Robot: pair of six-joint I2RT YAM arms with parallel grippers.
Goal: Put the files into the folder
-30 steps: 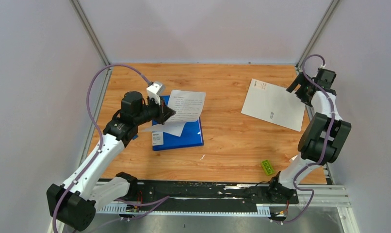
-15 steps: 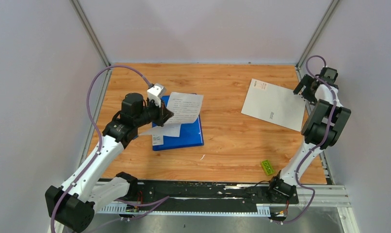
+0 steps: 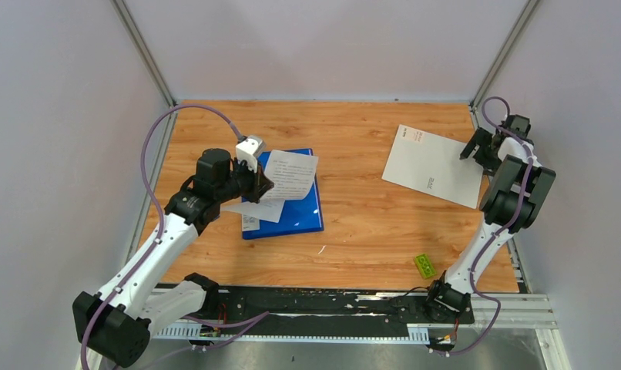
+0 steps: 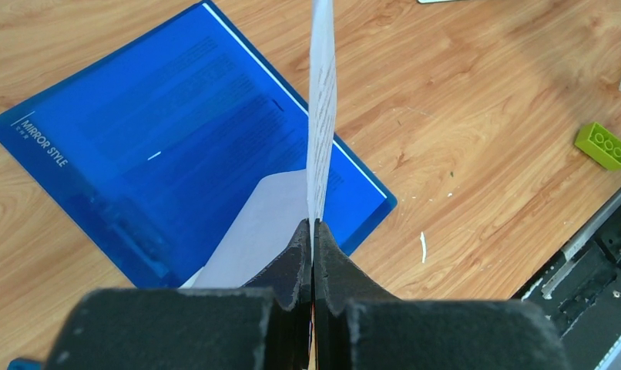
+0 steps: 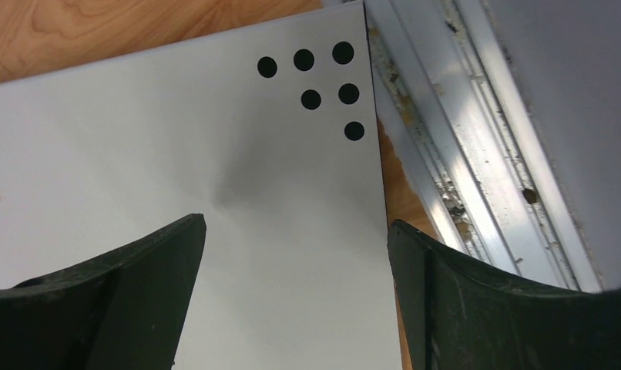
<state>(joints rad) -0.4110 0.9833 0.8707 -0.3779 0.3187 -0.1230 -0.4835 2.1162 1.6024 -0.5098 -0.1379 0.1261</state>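
Over the blue folder [image 3: 303,213] | left arm stretched forward, left gripper [image 3: 263,183] pinched tight on one printed sheet [image 3: 290,175], lifted edge-up | right arm folded at the far right, right gripper [image 3: 475,146] spread wide above the grey cover [image 3: 434,166] corner, holding nothing | two sheets: second sheet [image 3: 260,210] lies on the folder | one green brick [image 3: 425,266] | wooden table [image 3: 361,139], grey walls

Left tool [image 4: 313,225] pinched tight, right tool [image 5: 296,225] spread wide

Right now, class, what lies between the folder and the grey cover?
Nothing: only bare table separates folder and cover, as the top view shows.
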